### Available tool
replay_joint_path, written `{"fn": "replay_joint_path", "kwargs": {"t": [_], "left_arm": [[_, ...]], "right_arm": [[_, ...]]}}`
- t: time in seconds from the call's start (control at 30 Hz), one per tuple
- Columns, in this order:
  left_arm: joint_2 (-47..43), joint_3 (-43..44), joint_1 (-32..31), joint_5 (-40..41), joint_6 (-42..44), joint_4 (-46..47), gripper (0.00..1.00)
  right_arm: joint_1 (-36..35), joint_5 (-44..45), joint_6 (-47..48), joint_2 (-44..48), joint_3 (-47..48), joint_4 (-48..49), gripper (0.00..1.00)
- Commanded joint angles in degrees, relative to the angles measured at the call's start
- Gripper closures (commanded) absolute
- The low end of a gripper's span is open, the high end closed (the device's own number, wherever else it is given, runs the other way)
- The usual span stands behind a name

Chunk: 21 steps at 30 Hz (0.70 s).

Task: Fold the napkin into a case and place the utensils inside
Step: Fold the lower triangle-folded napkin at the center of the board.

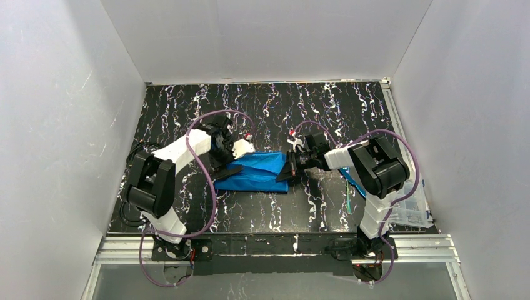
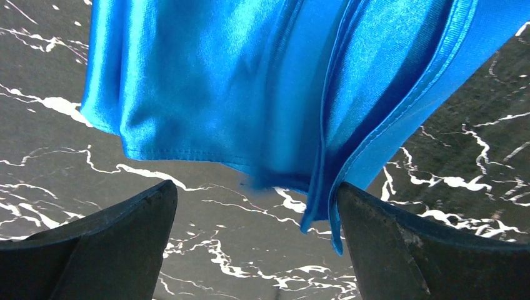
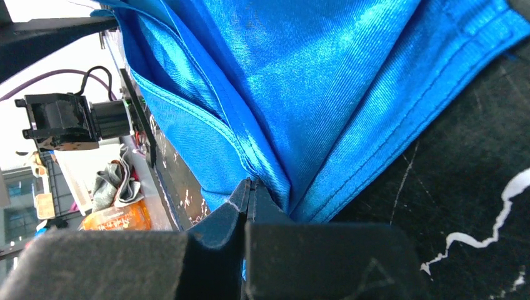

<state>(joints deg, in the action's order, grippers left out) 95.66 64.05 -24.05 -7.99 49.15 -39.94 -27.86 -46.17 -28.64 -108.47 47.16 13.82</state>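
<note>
The bright blue napkin point(image 1: 259, 172) lies folded in layers in the middle of the black marbled table. My left gripper point(image 1: 226, 167) sits at its left end, open. In the left wrist view the napkin point(image 2: 250, 81) spreads above the wide-apart fingers point(image 2: 125, 231), and a hemmed corner hangs against the right one. My right gripper point(image 1: 289, 170) is at the cloth's right end. In the right wrist view its jaws point(image 3: 250, 187) are shut on a folded hem of the napkin point(image 3: 325, 81). Thin blue-green utensils point(image 1: 347, 201) lie by the right arm's base.
A clear plastic container point(image 1: 415, 209) rests at the table's right edge. White walls close in the table on three sides, and a metal rail point(image 1: 275, 249) runs along the near edge. Clutter off the table point(image 3: 119, 215) shows in the right wrist view.
</note>
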Motion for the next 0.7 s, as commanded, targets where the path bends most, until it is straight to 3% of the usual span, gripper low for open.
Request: {"fn": "replay_joint_path", "kwargs": {"t": [0.0,0.17,0.33,0.47,0.67], "left_arm": [[1.21,4.13,2.14,-8.11,-2.99,-8.07,0.02],[1.90,6.44,3.21,-10.20,-3.92,-10.49,0.02],[2.04,6.42,3.21,-16.68,1.46,-18.49,0.02],[2.44,6.38,4.44,-17.25,6.75,-23.30,0.02],[-3.18,5.34,8.43,-12.73,9.02,-17.01,0.02]], "right_arm": [[0.27,4.75,3.90,1.07,-0.07,-6.22,0.99],[0.23,4.86,4.09,2.09,0.17,-6.95,0.99],[0.20,4.66,2.74,2.70,0.86,-6.25,0.99],[0.21,4.34,2.20,3.06,1.65,-6.06,0.99],[0.26,3.98,1.85,2.72,1.61,-5.71,0.99]]}}
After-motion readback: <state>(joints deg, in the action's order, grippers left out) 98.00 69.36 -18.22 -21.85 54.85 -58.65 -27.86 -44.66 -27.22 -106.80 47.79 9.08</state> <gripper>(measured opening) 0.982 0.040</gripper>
